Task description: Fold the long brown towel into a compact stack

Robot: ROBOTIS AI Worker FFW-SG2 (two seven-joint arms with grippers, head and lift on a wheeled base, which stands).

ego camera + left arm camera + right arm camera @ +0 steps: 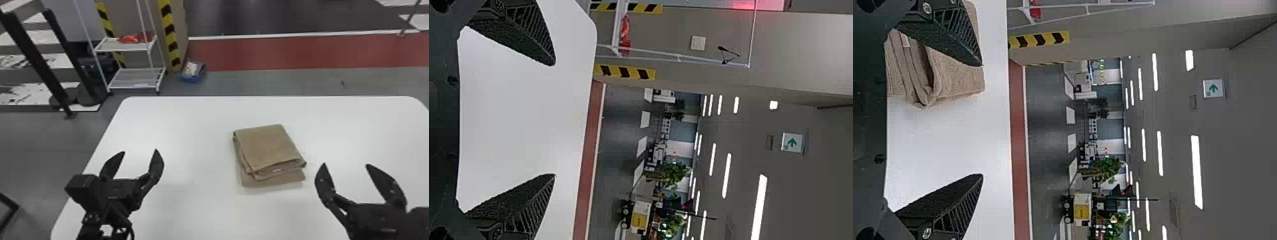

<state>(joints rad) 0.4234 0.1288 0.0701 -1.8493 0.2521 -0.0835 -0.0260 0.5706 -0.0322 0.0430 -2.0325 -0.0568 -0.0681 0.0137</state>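
The brown towel point(269, 148) lies folded in a layered, roughly rectangular stack at about the table's middle, its lowest layer sticking out at the near side. My left gripper point(139, 152) is open over the table's left part, well apart from the towel. Just right of the towel, my right gripper point(346, 166) is open too, holding nothing. In the left wrist view, the left gripper point(554, 120) has bare white table between its fingers. In the right wrist view, the towel point(958, 75) lies partly behind one finger of the right gripper point(982, 120).
The white table point(185, 127) has rounded far corners. Beyond its far left side stand a white wire shelf point(127, 46) with a red item, black posts and a striped column point(170, 35). A blue box point(193, 71) sits on the floor.
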